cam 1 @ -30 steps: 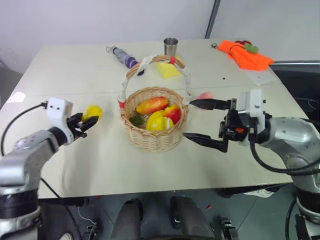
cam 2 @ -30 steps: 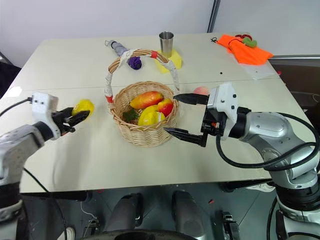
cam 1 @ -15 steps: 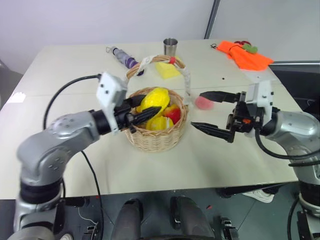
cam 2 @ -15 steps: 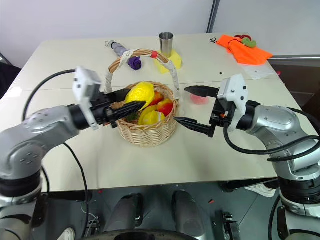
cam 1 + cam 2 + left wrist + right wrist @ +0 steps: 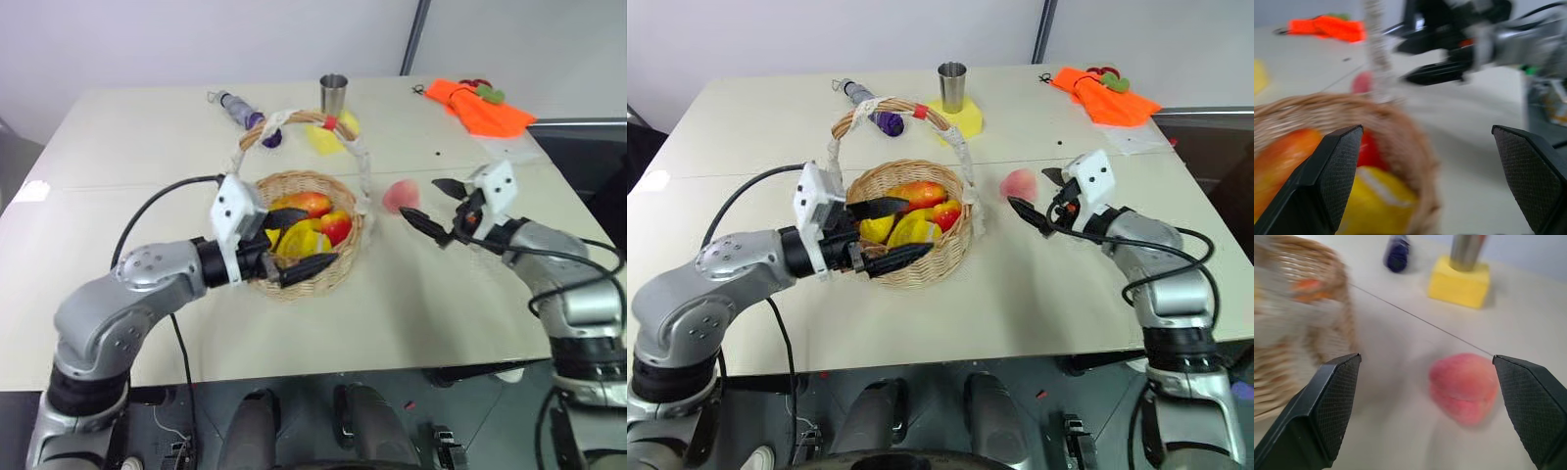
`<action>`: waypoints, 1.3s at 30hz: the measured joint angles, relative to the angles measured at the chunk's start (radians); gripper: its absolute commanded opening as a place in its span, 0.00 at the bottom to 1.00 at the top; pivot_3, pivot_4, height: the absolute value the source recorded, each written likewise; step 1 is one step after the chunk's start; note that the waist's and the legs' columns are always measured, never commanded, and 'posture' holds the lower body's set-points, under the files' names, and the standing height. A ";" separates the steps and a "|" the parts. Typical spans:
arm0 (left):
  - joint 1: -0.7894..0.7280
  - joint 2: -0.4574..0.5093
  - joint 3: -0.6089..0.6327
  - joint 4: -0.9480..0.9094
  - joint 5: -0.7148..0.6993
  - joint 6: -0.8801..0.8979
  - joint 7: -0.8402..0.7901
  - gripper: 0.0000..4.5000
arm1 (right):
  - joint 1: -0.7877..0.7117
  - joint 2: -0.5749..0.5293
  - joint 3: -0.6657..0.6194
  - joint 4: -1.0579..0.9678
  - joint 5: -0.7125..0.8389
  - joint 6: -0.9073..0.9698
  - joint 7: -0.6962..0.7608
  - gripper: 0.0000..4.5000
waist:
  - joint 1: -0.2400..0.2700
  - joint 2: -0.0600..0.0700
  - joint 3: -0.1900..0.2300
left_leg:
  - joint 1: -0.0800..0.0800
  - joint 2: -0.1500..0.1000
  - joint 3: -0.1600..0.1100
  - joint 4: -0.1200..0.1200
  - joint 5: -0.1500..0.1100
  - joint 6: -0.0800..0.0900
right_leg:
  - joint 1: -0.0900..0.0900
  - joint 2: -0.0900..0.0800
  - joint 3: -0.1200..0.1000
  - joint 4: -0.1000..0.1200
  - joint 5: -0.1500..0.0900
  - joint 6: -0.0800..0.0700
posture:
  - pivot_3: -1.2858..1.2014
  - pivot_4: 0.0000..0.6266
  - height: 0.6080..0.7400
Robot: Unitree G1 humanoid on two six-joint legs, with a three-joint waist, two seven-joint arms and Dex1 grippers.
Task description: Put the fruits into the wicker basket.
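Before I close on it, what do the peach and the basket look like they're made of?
The peach looks like a toy, probably foam or soft plastic: matte pink skin, no shine, a moulded crease. The wicker basket is woven tan cane or rattan, its strands showing along the wall, with an arched handle wrapped in white cloth with a red bit. How hard the peach is I can't tell.

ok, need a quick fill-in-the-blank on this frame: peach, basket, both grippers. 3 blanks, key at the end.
1. The pink peach lies on the ____, outside the wicker basket.
2. The right gripper is ____, its fingers not yet around the peach.
3. The left gripper, also open, is over the rim of the ____.

Missing words: table; open; basket
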 measured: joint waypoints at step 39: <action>0.196 0.125 0.170 0.054 0.082 -0.229 -0.114 1.00 | 0.193 -0.133 -0.193 -0.272 0.201 0.149 0.226 0.46 | 0.000 0.001 0.000 | 0.001 0.002 0.003 -0.001 -0.001 0.001 | -0.001 0.001 0.002 0.000 -0.002 0.003 | 0.52 0.24 1.00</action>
